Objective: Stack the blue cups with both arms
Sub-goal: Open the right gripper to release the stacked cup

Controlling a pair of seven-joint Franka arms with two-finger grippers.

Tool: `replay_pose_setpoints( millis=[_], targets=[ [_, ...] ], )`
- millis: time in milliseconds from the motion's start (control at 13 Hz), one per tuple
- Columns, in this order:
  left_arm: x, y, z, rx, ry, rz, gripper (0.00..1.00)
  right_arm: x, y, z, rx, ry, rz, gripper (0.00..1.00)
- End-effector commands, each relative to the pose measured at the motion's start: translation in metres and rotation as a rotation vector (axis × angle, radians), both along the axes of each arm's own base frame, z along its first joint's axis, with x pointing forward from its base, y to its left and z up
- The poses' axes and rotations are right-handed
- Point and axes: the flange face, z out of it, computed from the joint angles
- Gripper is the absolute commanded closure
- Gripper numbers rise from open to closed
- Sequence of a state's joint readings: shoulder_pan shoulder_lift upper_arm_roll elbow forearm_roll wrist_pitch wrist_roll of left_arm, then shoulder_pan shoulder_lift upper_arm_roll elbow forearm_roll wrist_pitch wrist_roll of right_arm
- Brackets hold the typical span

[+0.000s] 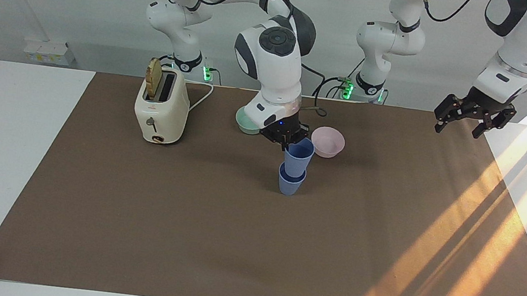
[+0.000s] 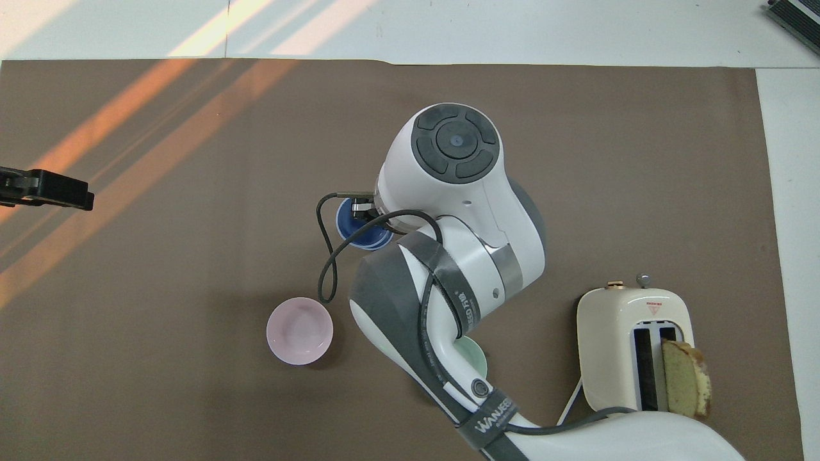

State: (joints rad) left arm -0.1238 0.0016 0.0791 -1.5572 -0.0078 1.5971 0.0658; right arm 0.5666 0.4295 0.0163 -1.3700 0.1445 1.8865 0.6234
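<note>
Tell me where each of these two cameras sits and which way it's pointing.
Facing view: high across the table, looking toward the robots; shows both arms in part, right gripper holding the upper blue cup in the lower blue cup, left gripper waiting open.
Overhead view: above the robots' end, looking steeply down; shows the right arm's wrist and the left gripper's tip.
Shared: both cups, pink bowl, toaster.

I work in a robotics lab, not a kitchen: my two white arms (image 1: pixel 273 64) are bolted at the edge of a white table (image 1: pixel 10 149) spread with a brown mat (image 1: pixel 185 223). A toaster (image 1: pixel 161 106) and plastic bowls (image 1: pixel 327 142) serve as props against bare walls and trailing cables.
</note>
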Motion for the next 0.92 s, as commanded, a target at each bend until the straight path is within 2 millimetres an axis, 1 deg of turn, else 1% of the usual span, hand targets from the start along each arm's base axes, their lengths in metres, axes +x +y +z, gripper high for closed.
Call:
replay_pose_setpoints(
  millis=[0, 231, 308, 385, 615, 769, 846],
  targets=[
    [-0.001, 0.003, 0.006, 0.001, -0.005, 0.008, 0.0, 0.0, 0.005, -0.013, -0.016, -0.007, 0.005, 1.0],
    [-0.001, 0.003, 0.007, 0.001, -0.005, 0.011, 0.0, 0.0, 0.005, -0.014, -0.018, -0.007, 0.005, 1.0],
    [-0.001, 0.003, 0.006, 0.0, -0.003, 0.009, 0.0, 0.001, 0.003, -0.015, -0.019, -0.008, 0.002, 0.16],
    [-0.001, 0.003, 0.007, 0.0, -0.003, 0.011, 0.0, -0.001, 0.005, -0.017, -0.029, -0.012, 0.014, 0.0],
    [-0.002, 0.003, 0.006, 0.0, 0.003, 0.011, 0.0, 0.0, 0.003, -0.016, -0.045, -0.015, 0.016, 0.0],
    [-0.002, 0.004, 0.006, 0.0, 0.005, 0.014, 0.0, 0.008, -0.019, -0.004, -0.055, -0.009, -0.008, 0.0],
    [-0.002, 0.004, 0.006, 0.0, 0.003, 0.014, 0.0, 0.015, -0.047, 0.015, -0.062, -0.005, -0.034, 0.0]
  ],
)
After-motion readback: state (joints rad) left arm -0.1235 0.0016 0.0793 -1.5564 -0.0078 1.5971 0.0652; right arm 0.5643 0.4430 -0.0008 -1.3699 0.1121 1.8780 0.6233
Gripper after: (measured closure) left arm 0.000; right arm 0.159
